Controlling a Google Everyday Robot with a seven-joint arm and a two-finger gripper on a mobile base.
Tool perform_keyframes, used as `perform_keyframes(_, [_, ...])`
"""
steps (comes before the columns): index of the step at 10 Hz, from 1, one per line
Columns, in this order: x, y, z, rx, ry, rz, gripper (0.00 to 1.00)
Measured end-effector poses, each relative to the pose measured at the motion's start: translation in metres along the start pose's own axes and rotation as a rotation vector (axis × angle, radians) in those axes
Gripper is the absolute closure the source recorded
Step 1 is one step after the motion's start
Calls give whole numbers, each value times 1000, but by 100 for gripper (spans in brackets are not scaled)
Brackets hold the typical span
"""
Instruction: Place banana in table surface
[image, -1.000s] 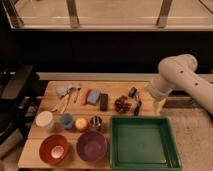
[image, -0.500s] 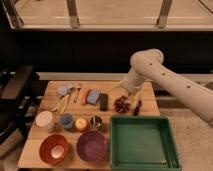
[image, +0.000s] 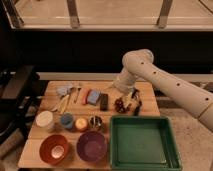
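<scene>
The banana (image: 62, 103) is pale yellow and slim. It lies on the wooden table surface (image: 35, 150) at the back left, beside some utensils (image: 74, 93). My gripper (image: 113, 89) is at the end of the white arm, which reaches in from the right. It hangs over the back middle of the table, high above a dark red cluster and well to the right of the banana. Nothing shows in it.
A green tray (image: 142, 159) fills the front right. A red-orange bowl (image: 54, 149) and a purple bowl (image: 91, 146) stand at the front left. Behind them are a white cup (image: 44, 120), a blue cup (image: 66, 120), a yellow-orange cup (image: 81, 123) and a metal cup (image: 95, 121). A blue sponge (image: 93, 96) and a dark red cluster (image: 120, 104) lie nearby.
The arm has swung left, from the table's right edge to over its back middle. The gripper is now closer to the banana. The objects on the table have not moved.
</scene>
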Motion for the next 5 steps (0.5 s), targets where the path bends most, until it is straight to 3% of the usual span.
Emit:
perform_keyframes(3, [1,0,0,1,1,1,20])
perform_keyframes(5, [2,-11,3,-8,-5,-49,20])
